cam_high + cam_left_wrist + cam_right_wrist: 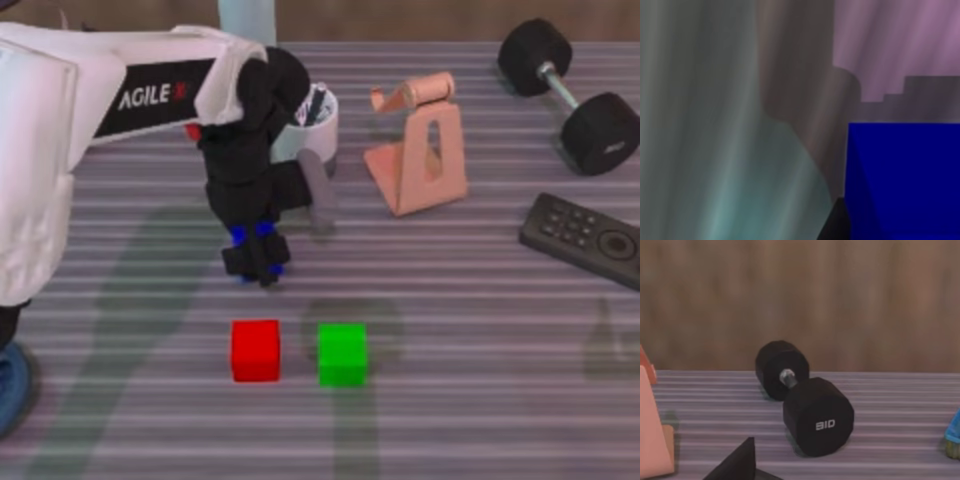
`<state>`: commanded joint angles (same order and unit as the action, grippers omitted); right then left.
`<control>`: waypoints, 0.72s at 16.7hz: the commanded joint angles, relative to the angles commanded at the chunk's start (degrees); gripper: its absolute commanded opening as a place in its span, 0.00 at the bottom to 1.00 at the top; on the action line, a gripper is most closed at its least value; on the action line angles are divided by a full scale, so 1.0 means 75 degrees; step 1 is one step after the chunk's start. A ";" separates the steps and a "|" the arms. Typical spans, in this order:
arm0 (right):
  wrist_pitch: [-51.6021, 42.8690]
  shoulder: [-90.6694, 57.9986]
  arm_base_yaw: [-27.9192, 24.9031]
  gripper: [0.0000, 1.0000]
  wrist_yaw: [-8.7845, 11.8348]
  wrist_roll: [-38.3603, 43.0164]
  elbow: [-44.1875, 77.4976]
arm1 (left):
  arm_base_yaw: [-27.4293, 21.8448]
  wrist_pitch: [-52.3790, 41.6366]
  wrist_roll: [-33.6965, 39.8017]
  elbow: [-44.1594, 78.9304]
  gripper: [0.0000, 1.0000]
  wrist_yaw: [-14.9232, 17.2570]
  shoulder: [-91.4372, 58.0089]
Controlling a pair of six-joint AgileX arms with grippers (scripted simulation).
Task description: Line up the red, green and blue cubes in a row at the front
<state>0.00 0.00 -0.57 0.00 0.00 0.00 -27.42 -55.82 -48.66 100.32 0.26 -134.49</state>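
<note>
The red cube (256,350) and the green cube (342,353) sit side by side near the front of the table, a small gap between them. My left gripper (257,255) hangs just behind the red cube, shut on the blue cube (240,236), which shows only as blue patches between the black fingers. In the left wrist view the blue cube (905,180) fills the near corner beside one dark finger (837,225). My right arm is out of the top view; a black part of my right gripper (747,467) shows, facing the dumbbell.
A pink phone stand (420,155) stands at the back middle, with a white cup (318,118) beside the left arm. A black dumbbell (570,95) and a remote (585,238) lie at the right. A blue object (12,385) sits at the left edge.
</note>
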 joint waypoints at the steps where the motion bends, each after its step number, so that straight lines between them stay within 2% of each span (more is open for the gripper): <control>1: 0.0000 0.0000 0.0000 1.00 0.0000 0.0000 0.0000 | 0.0000 0.0000 0.0000 0.0000 0.02 0.0000 0.0000; 12: 0.0000 0.0000 0.0000 1.00 0.0000 0.0000 0.0000 | 0.0018 -0.0185 0.0016 0.0117 0.00 0.0021 0.0116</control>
<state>0.00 0.00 -0.57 0.00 0.00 0.00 -27.29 -57.21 -48.54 101.20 0.42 -133.63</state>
